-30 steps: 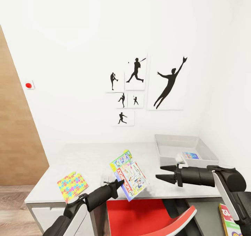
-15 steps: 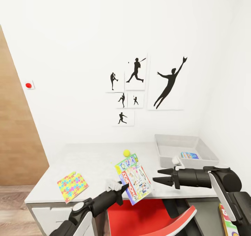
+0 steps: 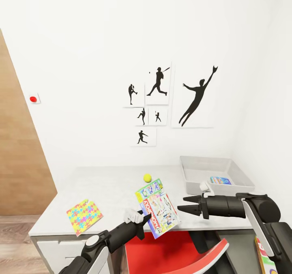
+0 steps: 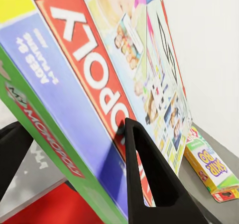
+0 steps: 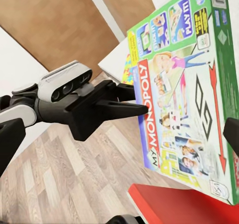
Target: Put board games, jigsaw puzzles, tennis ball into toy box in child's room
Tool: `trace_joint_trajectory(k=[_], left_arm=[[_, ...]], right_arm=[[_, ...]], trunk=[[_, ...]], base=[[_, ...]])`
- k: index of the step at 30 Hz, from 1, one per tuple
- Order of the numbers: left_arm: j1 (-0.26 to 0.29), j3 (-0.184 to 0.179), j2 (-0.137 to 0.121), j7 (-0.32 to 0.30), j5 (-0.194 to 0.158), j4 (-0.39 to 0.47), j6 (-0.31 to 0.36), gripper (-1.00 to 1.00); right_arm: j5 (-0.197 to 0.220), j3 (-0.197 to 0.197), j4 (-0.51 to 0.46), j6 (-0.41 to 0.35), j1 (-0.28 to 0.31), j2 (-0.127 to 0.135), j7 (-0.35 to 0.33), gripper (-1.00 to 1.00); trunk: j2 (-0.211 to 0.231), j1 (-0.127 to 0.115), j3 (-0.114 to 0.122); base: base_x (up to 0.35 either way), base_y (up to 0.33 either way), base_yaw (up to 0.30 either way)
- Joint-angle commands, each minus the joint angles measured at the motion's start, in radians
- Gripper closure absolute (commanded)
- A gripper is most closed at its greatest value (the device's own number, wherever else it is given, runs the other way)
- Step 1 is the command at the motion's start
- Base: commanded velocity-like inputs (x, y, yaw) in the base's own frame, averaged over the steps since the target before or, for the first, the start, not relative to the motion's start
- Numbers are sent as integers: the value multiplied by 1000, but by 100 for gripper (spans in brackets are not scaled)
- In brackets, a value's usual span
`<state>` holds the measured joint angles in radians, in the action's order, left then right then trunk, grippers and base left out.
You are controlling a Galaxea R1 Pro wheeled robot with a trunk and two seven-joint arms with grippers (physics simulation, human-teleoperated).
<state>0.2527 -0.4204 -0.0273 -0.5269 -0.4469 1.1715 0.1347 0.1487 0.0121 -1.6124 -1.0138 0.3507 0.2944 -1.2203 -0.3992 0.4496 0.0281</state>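
Gripping the green-white-red board game by its lower left edge, the left gripper holds the box tilted in the air above the near edge of the table, over a red chair. Seen from the left wrist, the black fingers pinch the green edge of the box, one on each face. From the right wrist the same box shows its printed front, with the left gripper clamped on its side and wood flooring beneath.

Just right of the game, the right gripper hangs level with its fingers spread and nothing between them, pointing left toward the box without touching it.

On the light-grey tabletop, the tennis ball sits just beyond the held box. A jigsaw puzzle lies flat near the left front corner, well apart from the ball. The toy box stands at the far right of the table against the wall, and a small blue board game lies inside it. At the right, the Skip-Bo box rests on a dark-grey surface; the left wrist shows it too. Silhouette posters of ball players hang on the white wall.
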Motion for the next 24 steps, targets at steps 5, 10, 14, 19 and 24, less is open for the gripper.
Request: trace_joint_trajectory(k=[5,10,14,19,24], left_arm=[[0,-1,-1,-3,-11,1,9,100],[0,3,-8,-4,-14,0,9,100],[0,6,-11,-14,-15,0,10,100],[0,9,-13,-48,-16,0,13,100],[-1,10,-14,-81,-16,0,15,100]], right_arm=[[1,8,0,-5,0,4,-2,-100],[2,18,-1,-6,5,11,-3,-100],[3,25,-1,-7,8,14,-2,-100],[3,33,-1,-8,9,15,-2,-100],[3,37,-1,-9,9,15,-2,-100]], trunk=[[-1,0,0],[-1,0,0],[-1,0,0],[-1,0,0],[-1,0,0]], base=[[0,0,0],[0,0,0],[0,0,0],[0,0,0],[0,0,0]])
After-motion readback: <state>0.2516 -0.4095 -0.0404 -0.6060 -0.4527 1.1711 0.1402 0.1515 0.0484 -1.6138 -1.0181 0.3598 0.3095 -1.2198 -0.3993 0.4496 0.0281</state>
